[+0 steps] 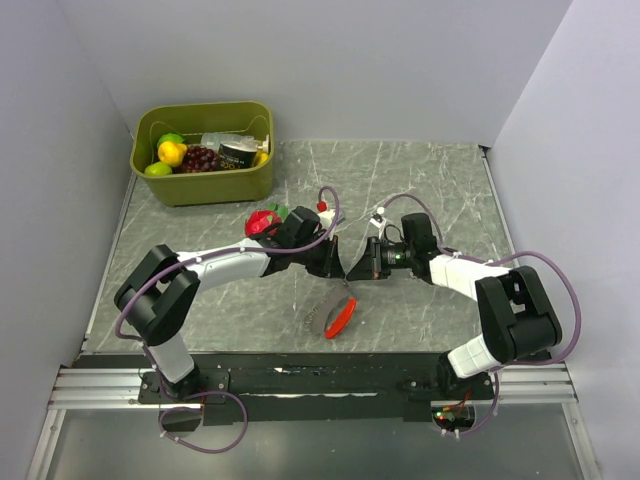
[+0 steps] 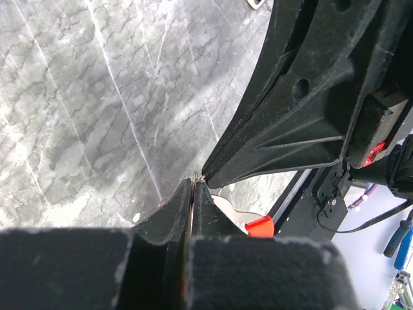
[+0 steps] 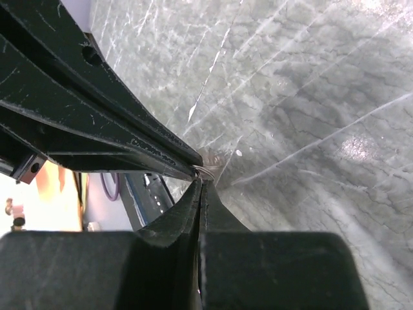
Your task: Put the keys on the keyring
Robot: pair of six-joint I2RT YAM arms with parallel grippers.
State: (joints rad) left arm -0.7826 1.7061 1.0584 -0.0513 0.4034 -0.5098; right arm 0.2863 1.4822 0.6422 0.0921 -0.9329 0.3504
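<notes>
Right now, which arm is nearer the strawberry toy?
Left. The left arm has its wrist right beside the strawberry toy; the right arm reaches in from the other side, beyond where the jaws meet.

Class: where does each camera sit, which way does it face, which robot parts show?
Top: above, behind, looking down on table, bin, left arm and right arm.
Left wrist: on left arm, facing along its shut jaws at table; other jaws upper right.
Right wrist: same from right arm; other jaws upper left.
Shared: wrist views both show jaw tips meeting; top and left wrist show the red fob.
</notes>
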